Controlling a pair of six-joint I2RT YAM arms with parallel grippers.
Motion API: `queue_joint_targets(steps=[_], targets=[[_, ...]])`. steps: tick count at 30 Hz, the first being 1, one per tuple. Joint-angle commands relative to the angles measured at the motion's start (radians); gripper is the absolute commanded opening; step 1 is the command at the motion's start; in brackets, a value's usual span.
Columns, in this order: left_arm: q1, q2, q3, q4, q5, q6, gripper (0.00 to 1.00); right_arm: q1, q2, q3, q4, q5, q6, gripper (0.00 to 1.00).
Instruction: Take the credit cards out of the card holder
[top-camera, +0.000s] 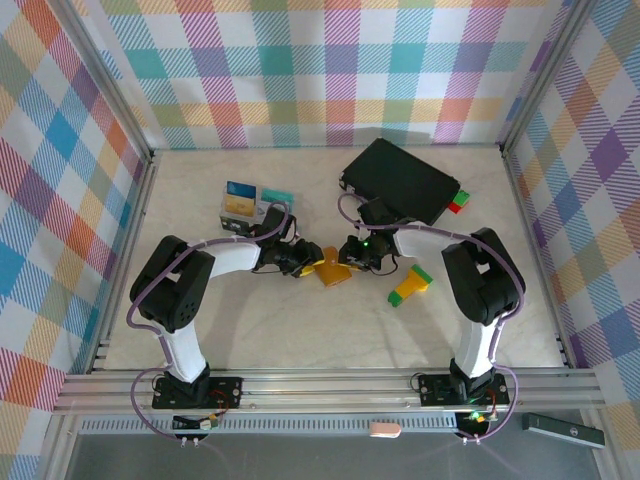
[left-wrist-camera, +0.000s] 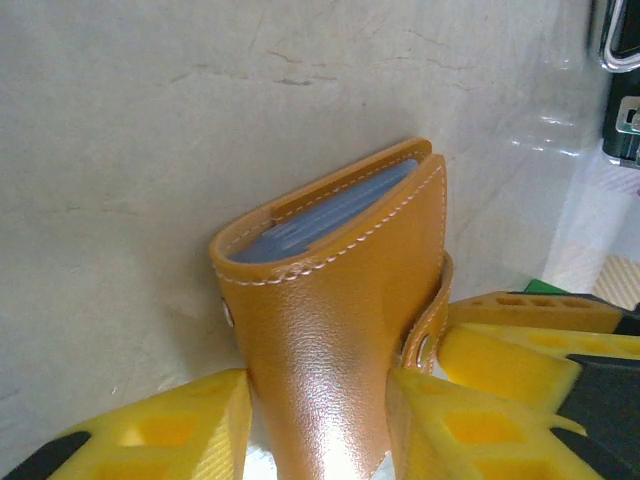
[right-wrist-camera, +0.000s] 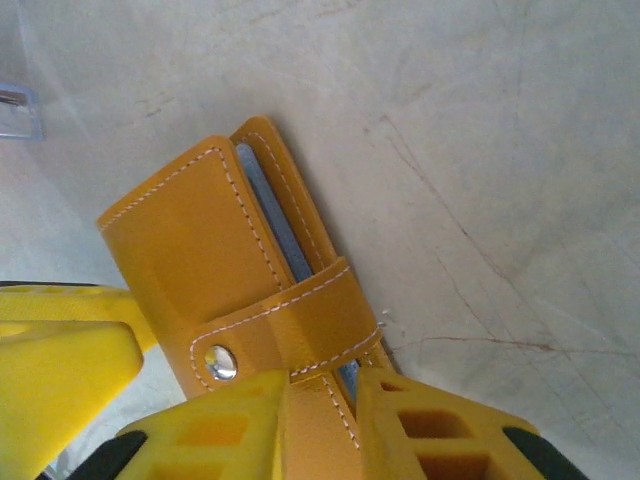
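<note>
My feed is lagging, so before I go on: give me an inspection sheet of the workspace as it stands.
Surface: pale marbled table top; no spills seen.
Job's things: card holder closed, strap snapped, gripped from both sides; credit cards are still in the holder.
Clutter: black case; green-and-yellow block.
Grippers: left claw shut on the holder's body; right claw shut on it near the strap.
Cables: purple leads loop along both arms; none seen snagged.
Surroundings: plaid walls; metal frame.
</note>
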Motion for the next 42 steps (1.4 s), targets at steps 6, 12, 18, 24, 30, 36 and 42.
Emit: queue_joint_targets(steps=[6, 12, 18, 24, 30, 36, 42], targets=[[-0.014, 0.014, -0.026, 0.036, 0.020, -0.030, 0.38, 0.006, 0.029, -0.054, 0.002, -0.036, 0.113, 0.23], [-0.015, 0.014, -0.044, 0.057, 0.019, -0.035, 0.38, 0.004, 0.031, -0.058, 0.002, -0.040, 0.145, 0.23], [-0.016, 0.033, -0.052, 0.137, 0.062, -0.057, 0.35, 0.005, 0.020, -0.062, 0.010, -0.035, 0.150, 0.22], [-0.016, 0.032, -0.052, 0.179, 0.075, -0.049, 0.24, -0.007, -0.026, -0.065, 0.027, -0.025, 0.109, 0.24], [-0.014, 0.005, -0.046, 0.160, 0.066, -0.003, 0.06, -0.034, -0.089, -0.047, -0.017, 0.037, 0.022, 0.32], [-0.014, -0.047, -0.025, 0.091, 0.063, 0.056, 0.00, -0.028, -0.117, 0.003, -0.057, 0.030, -0.141, 0.41], [-0.014, -0.071, -0.001, 0.065, 0.073, 0.063, 0.00, -0.003, -0.080, 0.070, -0.098, 0.007, -0.194, 0.45]])
